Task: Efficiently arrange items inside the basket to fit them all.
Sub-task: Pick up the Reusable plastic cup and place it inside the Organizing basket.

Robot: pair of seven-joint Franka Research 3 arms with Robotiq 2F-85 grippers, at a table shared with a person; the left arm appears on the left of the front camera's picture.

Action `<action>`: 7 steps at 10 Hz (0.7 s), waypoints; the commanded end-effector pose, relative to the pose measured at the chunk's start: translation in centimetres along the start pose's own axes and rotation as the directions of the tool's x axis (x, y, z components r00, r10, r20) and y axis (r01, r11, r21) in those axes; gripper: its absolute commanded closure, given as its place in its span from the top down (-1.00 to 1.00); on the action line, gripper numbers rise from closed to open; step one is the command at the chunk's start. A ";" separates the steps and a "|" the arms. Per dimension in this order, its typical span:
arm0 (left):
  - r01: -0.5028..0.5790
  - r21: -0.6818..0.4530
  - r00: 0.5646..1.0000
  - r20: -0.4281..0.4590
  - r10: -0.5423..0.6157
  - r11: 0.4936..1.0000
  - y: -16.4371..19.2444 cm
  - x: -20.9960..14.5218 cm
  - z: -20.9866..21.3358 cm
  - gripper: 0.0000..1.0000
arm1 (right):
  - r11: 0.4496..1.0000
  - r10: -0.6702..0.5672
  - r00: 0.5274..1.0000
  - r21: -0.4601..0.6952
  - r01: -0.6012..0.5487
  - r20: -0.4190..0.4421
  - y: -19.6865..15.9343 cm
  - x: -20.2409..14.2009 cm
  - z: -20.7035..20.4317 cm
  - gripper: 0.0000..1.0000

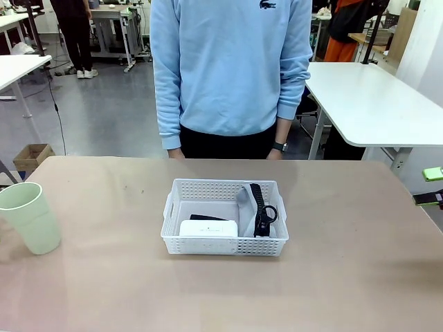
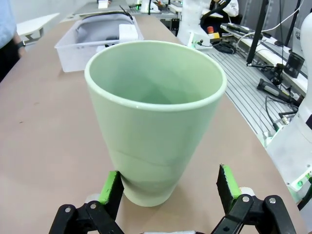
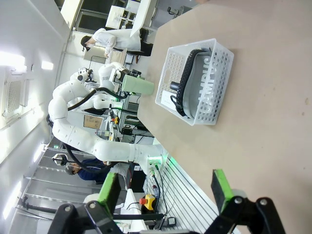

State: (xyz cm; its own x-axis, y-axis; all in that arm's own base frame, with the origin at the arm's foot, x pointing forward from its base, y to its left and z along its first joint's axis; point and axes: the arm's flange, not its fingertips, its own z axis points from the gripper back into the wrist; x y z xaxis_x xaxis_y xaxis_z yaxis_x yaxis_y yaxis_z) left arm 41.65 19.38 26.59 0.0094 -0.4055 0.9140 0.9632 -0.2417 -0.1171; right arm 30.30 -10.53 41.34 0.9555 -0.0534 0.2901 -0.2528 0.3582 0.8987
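Note:
The white perforated basket (image 1: 225, 242) stands mid-table, also seen from the wrists (image 2: 73, 53) (image 3: 222, 73). Inside lie a white power strip (image 1: 208, 227) at the front left, a small black stapler (image 1: 208, 218) behind it, and a grey pouch (image 1: 243, 197) with a black strap (image 1: 261, 207) on the right. A pale green cup (image 1: 29, 218) stands upright at the table's left end. My left gripper (image 2: 168, 178) is open with the cup just beyond its fingertips. My right gripper (image 3: 165, 181) is open and holds nothing, at the table's right edge (image 1: 430, 187), far from the basket.
A person in a light blue sweater (image 1: 228, 62) stands at the far side, hands hanging at the table's edge. Bare tabletop (image 1: 346, 277) surrounds the basket. Beyond the table's right edge in the left wrist view lies a metal rail bench with cables (image 2: 263, 83).

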 end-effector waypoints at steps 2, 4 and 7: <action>0.056 0.037 0.998 0.041 -0.057 0.998 0.4 -0.9 -1.4 1.00 | 1.000 0.019 1.000 0.007 -0.019 0.002 0.1 -0.1 0.2 1.00; 0.060 0.067 0.995 0.076 -0.065 0.996 1.1 -1.5 -2.2 1.00 | 1.000 0.019 1.000 0.007 -0.019 0.002 0.1 -0.1 0.2 1.00; 0.057 0.030 0.991 0.116 -0.060 0.998 0.9 -2.1 -3.7 1.00 | 1.000 0.019 1.000 0.007 -0.019 0.002 0.1 -0.1 0.2 1.00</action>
State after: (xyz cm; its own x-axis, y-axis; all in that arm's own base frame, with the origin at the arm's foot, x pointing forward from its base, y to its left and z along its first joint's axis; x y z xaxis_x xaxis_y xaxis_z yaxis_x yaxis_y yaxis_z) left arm 43.09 16.26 24.66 0.0149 -0.3132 0.9496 0.9712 -0.2213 -0.0883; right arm 30.30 -10.53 41.34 0.9555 -0.0534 0.2901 -0.2528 0.3582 0.8987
